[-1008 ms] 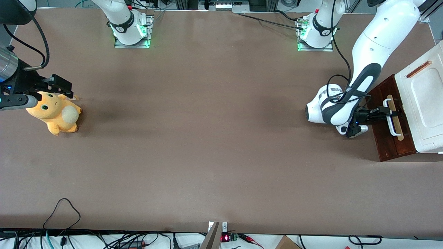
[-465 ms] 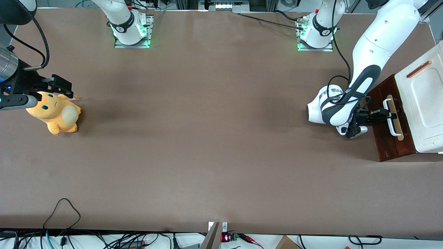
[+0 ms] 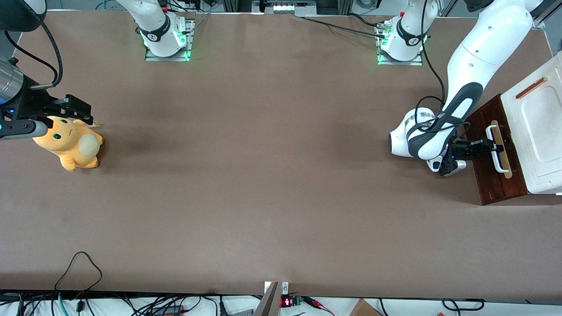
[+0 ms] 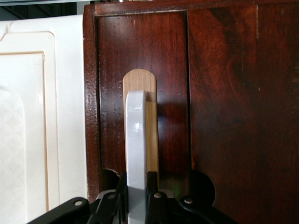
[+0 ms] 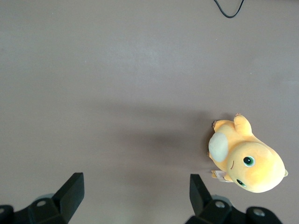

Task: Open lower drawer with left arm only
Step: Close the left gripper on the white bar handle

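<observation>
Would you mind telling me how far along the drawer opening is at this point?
Done: the left arm has reached the cabinet, and its gripper is closed on the white handle of the lower drawer. In hand: the grasp itself, with a finger on each side of the handle in the wrist view. Left: the pull. No pale interior shows in either view, so the drawer does not yet look opened.

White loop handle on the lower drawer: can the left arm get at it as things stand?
Probably yes. The left arm's gripper is already at the white loop handle of the lower drawer, fingers either side, the handle between.
</observation>
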### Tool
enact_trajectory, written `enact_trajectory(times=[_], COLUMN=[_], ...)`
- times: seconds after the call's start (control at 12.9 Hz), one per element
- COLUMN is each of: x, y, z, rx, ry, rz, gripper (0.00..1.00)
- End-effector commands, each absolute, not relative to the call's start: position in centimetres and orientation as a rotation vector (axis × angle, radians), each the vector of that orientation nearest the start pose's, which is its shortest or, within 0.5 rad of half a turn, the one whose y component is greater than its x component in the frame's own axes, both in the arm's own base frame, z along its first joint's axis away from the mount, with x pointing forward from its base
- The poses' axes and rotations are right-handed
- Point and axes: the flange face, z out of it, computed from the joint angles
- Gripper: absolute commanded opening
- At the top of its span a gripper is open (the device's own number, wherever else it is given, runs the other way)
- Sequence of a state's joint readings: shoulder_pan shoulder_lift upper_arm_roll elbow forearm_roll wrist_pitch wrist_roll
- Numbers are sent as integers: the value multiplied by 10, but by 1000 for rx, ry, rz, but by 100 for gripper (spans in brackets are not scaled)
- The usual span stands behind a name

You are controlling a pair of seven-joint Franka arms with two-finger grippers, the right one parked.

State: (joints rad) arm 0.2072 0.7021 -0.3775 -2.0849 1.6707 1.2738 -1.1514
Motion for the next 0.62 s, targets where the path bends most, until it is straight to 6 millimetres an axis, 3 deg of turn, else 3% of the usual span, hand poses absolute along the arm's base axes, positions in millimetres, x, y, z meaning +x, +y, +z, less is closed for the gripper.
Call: enact_trajectory(times=[0.0,0.23,0.54], x=[523,524,527], y=[41,34,-11], z=[141,142,147], rx=[-1479,-1480,-1503], ry=[61,63,110], rz=[-57,-72,-131], gripper=[4,0,0])
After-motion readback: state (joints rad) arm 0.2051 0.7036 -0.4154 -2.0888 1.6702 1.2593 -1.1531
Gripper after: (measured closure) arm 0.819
